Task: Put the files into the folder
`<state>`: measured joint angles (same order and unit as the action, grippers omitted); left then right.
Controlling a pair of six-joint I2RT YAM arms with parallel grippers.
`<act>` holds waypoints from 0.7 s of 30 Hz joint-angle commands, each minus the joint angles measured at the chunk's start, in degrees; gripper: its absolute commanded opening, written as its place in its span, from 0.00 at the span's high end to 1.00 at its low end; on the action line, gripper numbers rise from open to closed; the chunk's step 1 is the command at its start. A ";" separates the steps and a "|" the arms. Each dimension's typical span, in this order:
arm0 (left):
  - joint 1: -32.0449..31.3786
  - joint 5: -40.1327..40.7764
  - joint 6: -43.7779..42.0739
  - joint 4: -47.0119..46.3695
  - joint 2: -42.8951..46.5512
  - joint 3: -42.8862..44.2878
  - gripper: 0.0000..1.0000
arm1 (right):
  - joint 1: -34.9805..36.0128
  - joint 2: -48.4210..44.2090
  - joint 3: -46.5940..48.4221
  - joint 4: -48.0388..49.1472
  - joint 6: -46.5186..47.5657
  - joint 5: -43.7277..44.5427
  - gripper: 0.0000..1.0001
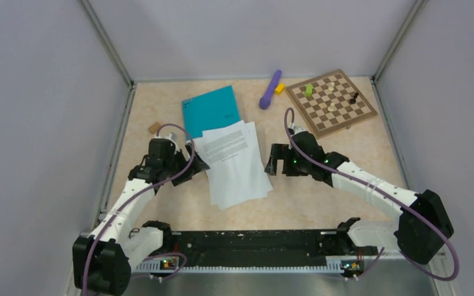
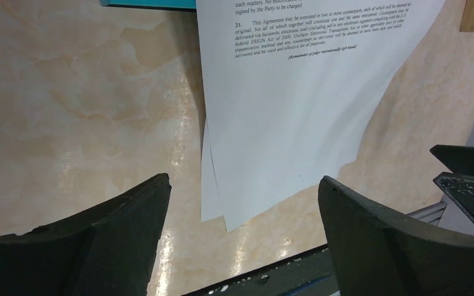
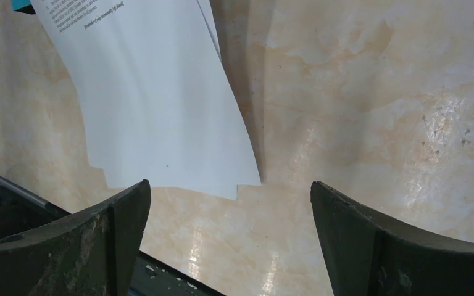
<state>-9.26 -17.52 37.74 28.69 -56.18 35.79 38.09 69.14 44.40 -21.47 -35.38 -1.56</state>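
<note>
The files (image 1: 234, 163), white printed sheets fanned in a loose stack, lie mid-table, their top edge overlapping the near corner of the teal-blue folder (image 1: 208, 109), which lies shut and flat. My left gripper (image 1: 199, 164) hovers at the stack's left edge, open and holding nothing; its view shows the files (image 2: 296, 111) ahead of its wide-apart fingers, plus a sliver of the folder (image 2: 148, 3). My right gripper (image 1: 271, 163) stands at the stack's right edge, open and empty, with the files (image 3: 160, 105) ahead of its spread fingers.
A brown chessboard (image 1: 332, 102) with a few pieces sits at the back right. A purple stick (image 1: 270, 89) and a yellow block (image 1: 279, 88) lie beside it. A small brown block (image 1: 154, 127) rests near the left wall. The black base rail (image 1: 247, 240) runs along the near edge.
</note>
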 commanded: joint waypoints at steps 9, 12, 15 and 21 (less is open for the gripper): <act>0.20 0.44 -1.05 -0.10 -0.81 3.87 0.06 | -0.20 -0.70 1.48 4.79 0.35 -2.08 0.01; 0.21 -0.61 -1.79 -0.22 -0.38 3.66 0.06 | -0.20 -0.19 1.54 4.87 0.58 -2.53 0.01; 0.20 -0.63 -1.77 -1.13 0.74 2.66 0.05 | -0.21 0.50 1.78 5.45 1.75 -3.64 0.01; 0.21 0.57 -1.26 -0.84 -0.24 1.76 0.05 | -0.28 3.09 0.25 9.83 2.83 -3.76 0.01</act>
<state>-9.26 -17.32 37.10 28.75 -56.75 37.50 38.09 70.41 44.38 -17.28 -33.93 -4.58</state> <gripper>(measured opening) 0.949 0.988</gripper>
